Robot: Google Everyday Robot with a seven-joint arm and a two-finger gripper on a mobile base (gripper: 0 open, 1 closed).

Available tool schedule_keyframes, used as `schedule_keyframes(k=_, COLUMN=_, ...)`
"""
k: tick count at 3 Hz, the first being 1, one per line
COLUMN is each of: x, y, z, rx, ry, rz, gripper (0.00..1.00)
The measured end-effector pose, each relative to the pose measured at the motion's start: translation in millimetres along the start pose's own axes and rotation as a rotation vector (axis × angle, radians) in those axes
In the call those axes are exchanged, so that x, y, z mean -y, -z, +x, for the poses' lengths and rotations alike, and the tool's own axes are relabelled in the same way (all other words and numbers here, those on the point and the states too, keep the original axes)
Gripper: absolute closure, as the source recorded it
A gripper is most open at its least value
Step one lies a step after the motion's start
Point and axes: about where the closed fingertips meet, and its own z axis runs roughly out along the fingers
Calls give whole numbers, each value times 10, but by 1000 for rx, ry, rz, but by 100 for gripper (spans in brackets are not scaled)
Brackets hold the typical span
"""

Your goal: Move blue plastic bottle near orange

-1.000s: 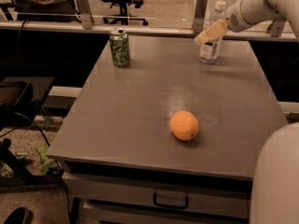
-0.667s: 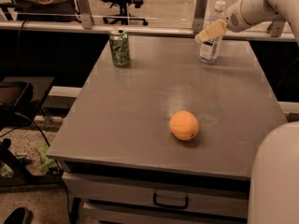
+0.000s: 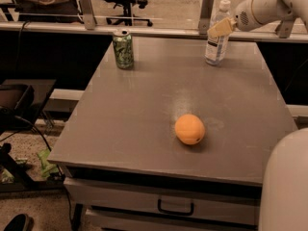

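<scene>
The blue plastic bottle (image 3: 216, 41), clear with a white cap and a white label, stands upright at the table's far right. The orange (image 3: 189, 129) lies on the table's near middle, well apart from the bottle. My gripper (image 3: 222, 27) reaches in from the upper right on a white arm. It is at the bottle's upper part, just below the cap, and overlaps it in the view. I cannot tell whether it holds the bottle.
A green drink can (image 3: 123, 48) stands at the table's far left. The grey table (image 3: 125, 119) has a drawer with a handle (image 3: 175, 208) under its front edge. A rail with posts runs behind it. My white base (image 3: 286, 186) fills the lower right.
My gripper has shifted slightly up and to the right along the bottle. The bottle, the orange and the can stay where they were.
</scene>
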Motion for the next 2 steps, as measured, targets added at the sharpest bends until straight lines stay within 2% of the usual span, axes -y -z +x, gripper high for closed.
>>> schedule_keyframes(k=1, x=-173, y=133, z=-56, rx=14, ry=30, rz=-49, gripper=85)
schedule_keyframes(k=2, x=-434, y=347, z=-106, rx=34, ry=81, rz=-102, gripper=100)
